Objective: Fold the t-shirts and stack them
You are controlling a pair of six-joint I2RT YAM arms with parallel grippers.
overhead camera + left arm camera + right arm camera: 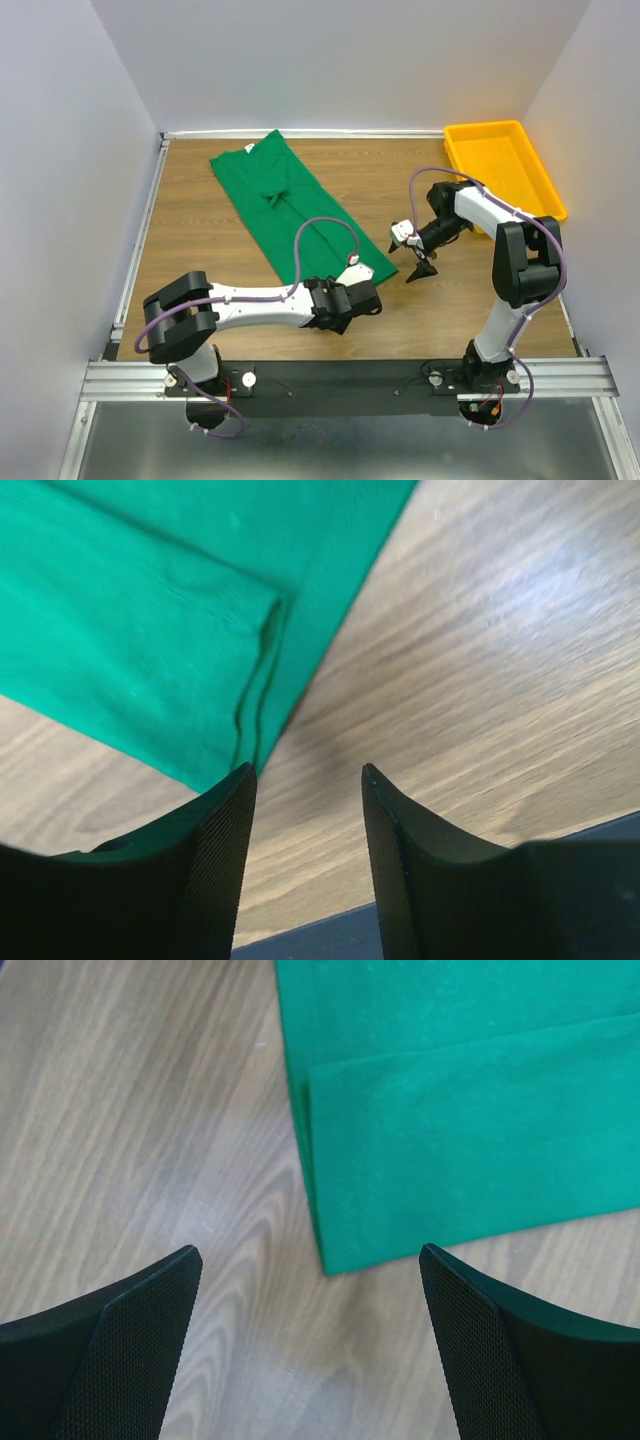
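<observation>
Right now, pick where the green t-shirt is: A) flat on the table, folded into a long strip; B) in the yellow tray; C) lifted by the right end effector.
A: the green t-shirt lies as a long strip on the table, apart from the yellow tray, and the right end effector stands open, holding nothing.

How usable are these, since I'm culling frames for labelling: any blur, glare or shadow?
Top view: even light, sharp, only faint shadows. Left wrist: table streaked with blur and pale sheen; shirt clearer. Right wrist: shirt edge crisp, wood slightly soft, pincer fingers dark in the foreground.
</observation>
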